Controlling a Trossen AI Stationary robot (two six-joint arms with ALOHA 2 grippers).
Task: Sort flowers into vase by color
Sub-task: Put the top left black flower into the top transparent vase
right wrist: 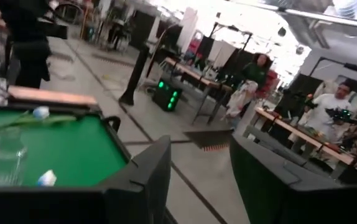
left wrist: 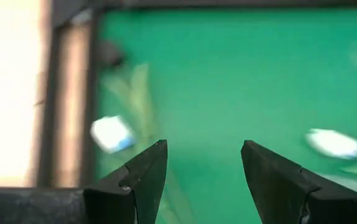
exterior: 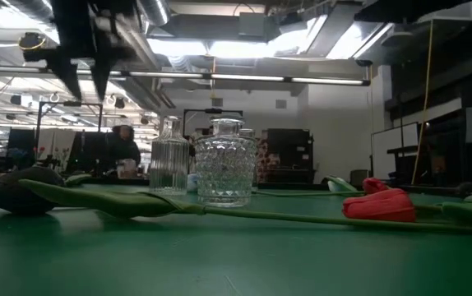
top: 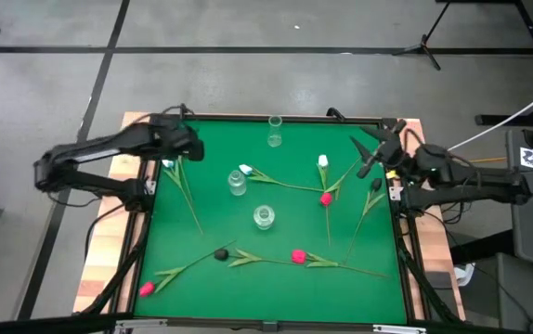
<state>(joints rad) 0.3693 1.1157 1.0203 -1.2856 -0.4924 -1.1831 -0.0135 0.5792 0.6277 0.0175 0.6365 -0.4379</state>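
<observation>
Green felt under the empty, parted left hand (left wrist: 203,171); right hand (right wrist: 200,171), parted too, faces the room.

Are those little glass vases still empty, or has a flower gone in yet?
Empty. All three vases stand upright with nothing inside; every flower lies on the green table.

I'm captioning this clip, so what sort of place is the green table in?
Probably a shared robotics lab or workshop: bare concrete floor, long workbenches with people, exposed ceiling strip lights.
</observation>
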